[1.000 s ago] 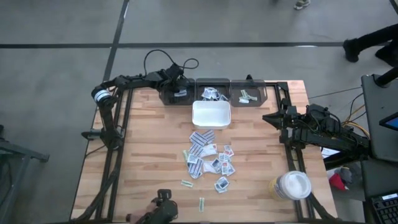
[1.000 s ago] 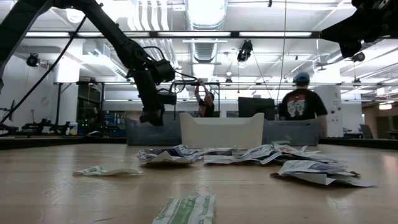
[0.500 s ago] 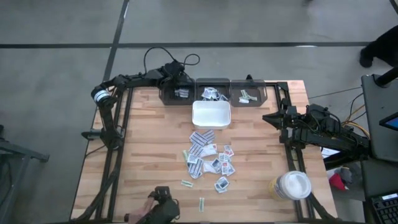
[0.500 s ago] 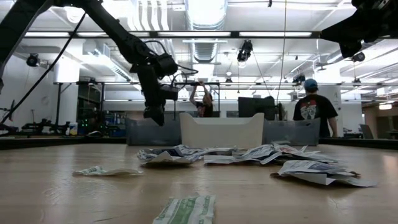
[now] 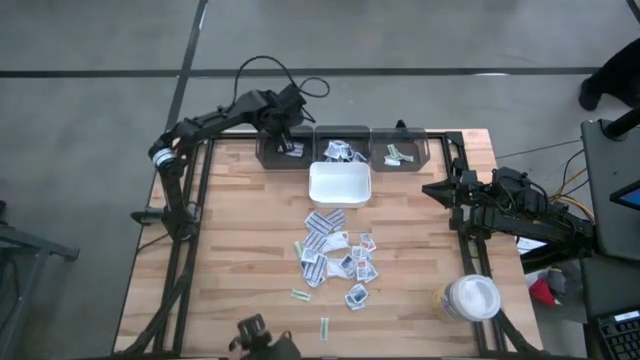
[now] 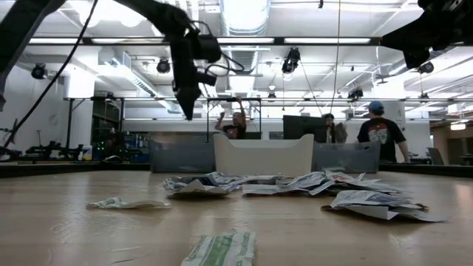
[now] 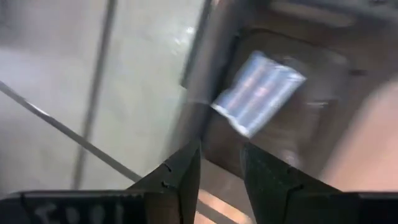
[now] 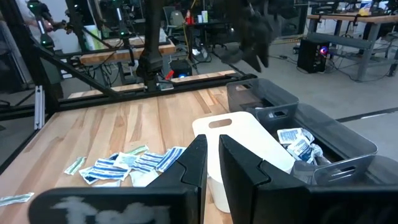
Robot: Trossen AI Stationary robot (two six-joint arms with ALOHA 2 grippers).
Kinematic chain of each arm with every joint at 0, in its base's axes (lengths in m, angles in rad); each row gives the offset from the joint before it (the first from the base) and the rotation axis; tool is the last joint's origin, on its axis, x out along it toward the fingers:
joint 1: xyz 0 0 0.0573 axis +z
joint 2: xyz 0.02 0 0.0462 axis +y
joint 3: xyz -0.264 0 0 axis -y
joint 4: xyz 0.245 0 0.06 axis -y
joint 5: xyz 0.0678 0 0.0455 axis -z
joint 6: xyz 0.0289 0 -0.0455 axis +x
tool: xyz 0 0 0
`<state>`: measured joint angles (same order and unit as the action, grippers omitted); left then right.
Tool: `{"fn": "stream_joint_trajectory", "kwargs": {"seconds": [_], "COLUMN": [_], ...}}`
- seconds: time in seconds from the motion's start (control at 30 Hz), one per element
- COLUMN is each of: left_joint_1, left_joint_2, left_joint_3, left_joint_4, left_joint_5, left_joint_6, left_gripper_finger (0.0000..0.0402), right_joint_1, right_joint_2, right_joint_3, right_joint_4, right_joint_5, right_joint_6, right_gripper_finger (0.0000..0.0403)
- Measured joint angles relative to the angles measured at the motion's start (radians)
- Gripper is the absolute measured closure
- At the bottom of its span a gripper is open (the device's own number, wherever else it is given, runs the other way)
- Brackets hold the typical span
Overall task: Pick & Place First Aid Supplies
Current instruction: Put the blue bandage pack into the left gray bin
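The first aid supplies (image 5: pixel 338 255) lie as a loose pile of small flat packets on the middle of the wooden table; in the low view the supplies (image 6: pixel 295 181) lie before the white tray (image 6: pixel 264 155). Three dark bins line the far edge. One blue-striped packet (image 7: pixel 258 93) lies flat on the floor of the left bin (image 5: pixel 270 152). My left gripper (image 7: pixel 221 165) hangs open above that bin (image 5: pixel 284 122), holding nothing. My right gripper (image 5: pixel 430 190) waits at the table's right edge; the right wrist view shows only a narrow gap at the gripper (image 8: pixel 212 158).
The white tray (image 5: pixel 340 183) stands just in front of the middle bin (image 5: pixel 343 150), which holds packets, as does the right bin (image 5: pixel 400 152). Two pale strips (image 5: pixel 300 295) lie near the front. A white-lidded jar (image 5: pixel 470 298) stands at the front right. People stand beyond the table.
My left gripper has risen out of the left bin and tipped, ending well above its rim. The blue-striped packet has stayed behind, lying in that bin, free of the fingers. My right arm has kept still.
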<state>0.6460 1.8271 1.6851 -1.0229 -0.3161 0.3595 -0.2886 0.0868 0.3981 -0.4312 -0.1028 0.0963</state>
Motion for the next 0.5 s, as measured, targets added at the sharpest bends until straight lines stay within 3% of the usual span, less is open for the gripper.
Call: {"fn": "stream_joint_trajectory", "kwargs": {"seconds": [0.17,0.33,0.5], "left_joint_1": [-0.080,-0.216,-0.387], "left_joint_2": [-0.001,-0.002,-0.002], "left_joint_3": [0.100,0.123,0.099], "left_joint_4": [-0.209,-0.287,-0.295], "left_joint_5": [0.140,0.309,0.336], "left_joint_6": [-0.183,-0.357,-0.525], "left_gripper_finger": [0.0275,0.0275,0.0275], "right_joint_1": [0.000,0.000,0.000], "right_joint_2": [0.000,0.000,0.000], "right_joint_3": [0.000,0.000,0.000], "right_joint_4": [0.000,0.000,0.000], "right_joint_5": [0.000,0.000,0.000], "right_joint_6": [0.000,0.000,0.000], "right_gripper_finger": [0.0364,0.0364,0.0364]}}
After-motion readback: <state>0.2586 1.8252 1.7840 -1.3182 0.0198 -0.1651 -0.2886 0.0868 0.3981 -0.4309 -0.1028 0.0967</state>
